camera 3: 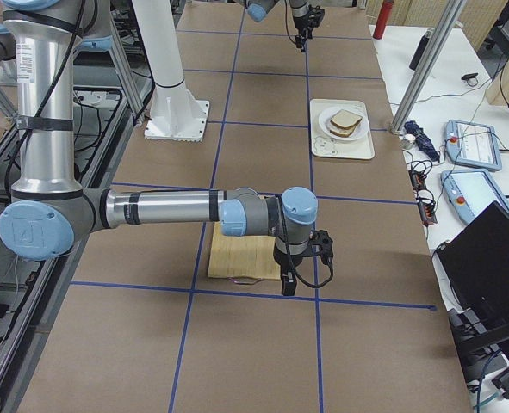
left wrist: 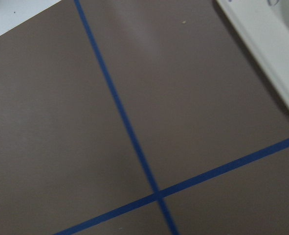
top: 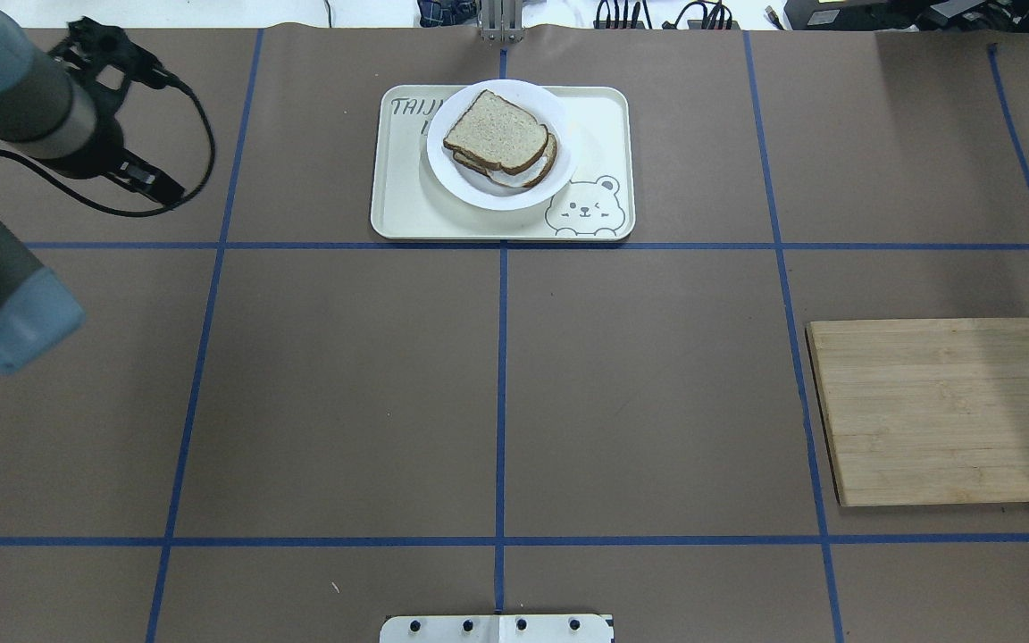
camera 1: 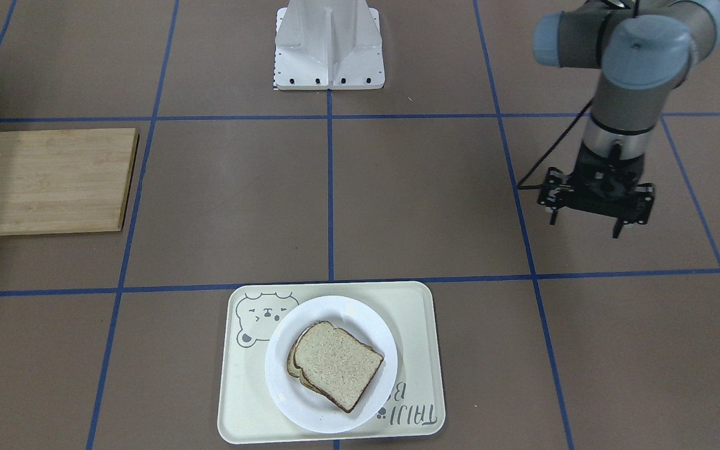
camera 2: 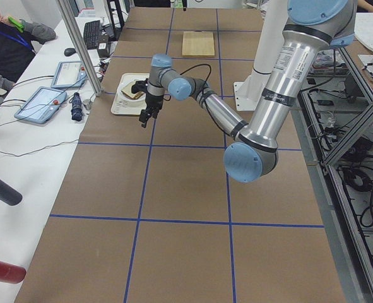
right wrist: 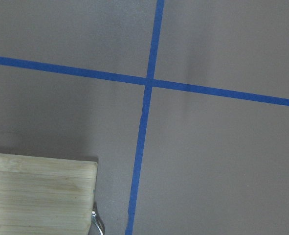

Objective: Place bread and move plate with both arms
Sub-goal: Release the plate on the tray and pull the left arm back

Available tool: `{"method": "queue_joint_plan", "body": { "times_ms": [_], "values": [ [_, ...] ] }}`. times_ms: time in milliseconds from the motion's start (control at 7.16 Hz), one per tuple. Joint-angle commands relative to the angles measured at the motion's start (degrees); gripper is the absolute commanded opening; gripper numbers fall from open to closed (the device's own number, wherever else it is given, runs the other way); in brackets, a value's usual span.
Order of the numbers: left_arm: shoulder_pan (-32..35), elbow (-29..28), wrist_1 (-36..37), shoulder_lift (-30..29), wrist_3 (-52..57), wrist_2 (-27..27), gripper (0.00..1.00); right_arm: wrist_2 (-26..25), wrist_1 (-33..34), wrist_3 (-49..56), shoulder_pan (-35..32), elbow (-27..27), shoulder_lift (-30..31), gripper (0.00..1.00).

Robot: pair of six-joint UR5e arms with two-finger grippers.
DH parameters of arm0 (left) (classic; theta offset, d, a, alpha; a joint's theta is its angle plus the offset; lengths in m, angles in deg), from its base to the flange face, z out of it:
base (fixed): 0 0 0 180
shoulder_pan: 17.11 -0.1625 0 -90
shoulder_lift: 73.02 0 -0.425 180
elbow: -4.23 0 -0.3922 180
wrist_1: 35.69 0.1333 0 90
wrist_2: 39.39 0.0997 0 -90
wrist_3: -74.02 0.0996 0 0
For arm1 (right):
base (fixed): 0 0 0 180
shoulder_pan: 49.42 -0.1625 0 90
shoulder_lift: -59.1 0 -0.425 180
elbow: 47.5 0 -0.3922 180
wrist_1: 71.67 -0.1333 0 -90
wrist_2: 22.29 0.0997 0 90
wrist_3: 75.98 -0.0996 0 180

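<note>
The bread (camera 1: 338, 365) is a plain slice that lies on top of a second slice on the white plate (camera 1: 285, 387). The plate sits on the cream bear-print tray (camera 1: 422, 312). In the overhead view the bread (top: 497, 132) covers most of the lower slice, and something white shows between them. My left gripper (camera 1: 585, 225) is open and empty. It hangs above bare table, well off to the side of the tray. My right gripper (camera 3: 290, 280) shows in the exterior right view, at the near edge of the wooden board (camera 3: 241, 258). It is open.
A wooden cutting board (top: 943, 411) lies on the robot's right side of the table, with a metal ring (right wrist: 98, 225) at its edge. The white base block (camera 1: 329, 50) stands at the robot's side. Blue tape lines cross the brown table. An operator sits at a side bench.
</note>
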Motion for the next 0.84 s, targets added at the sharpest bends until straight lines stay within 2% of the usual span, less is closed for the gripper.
{"method": "queue_joint_plan", "body": {
  "times_ms": [0, 279, 419, 559, 698],
  "values": [
    [11.71, -3.09, 0.68, 5.37, 10.65, -11.48, 0.99, -0.05, 0.00, 0.05, 0.00, -0.03, 0.14, 1.00],
    [19.11, -6.44, 0.59, 9.68, 20.48, -13.39, 0.99, 0.03, 0.00, 0.14, 0.00, -0.03, 0.49, 1.00],
    [19.92, -6.63, 0.24, 12.57, 20.08, -13.39, 0.99, 0.12, 0.00, 0.22, -0.09, 0.14, 0.84, 1.00],
    [21.58, -9.68, -0.81, 14.86, 20.34, -13.39, 0.99, 0.29, 0.00, 0.75, -0.61, 0.23, 1.45, 1.00],
    [25.51, -9.97, -1.17, 16.19, 20.17, -14.34, 0.99, 0.47, 0.17, 0.84, -1.92, 0.76, 1.55, 1.00]
  ]
}}
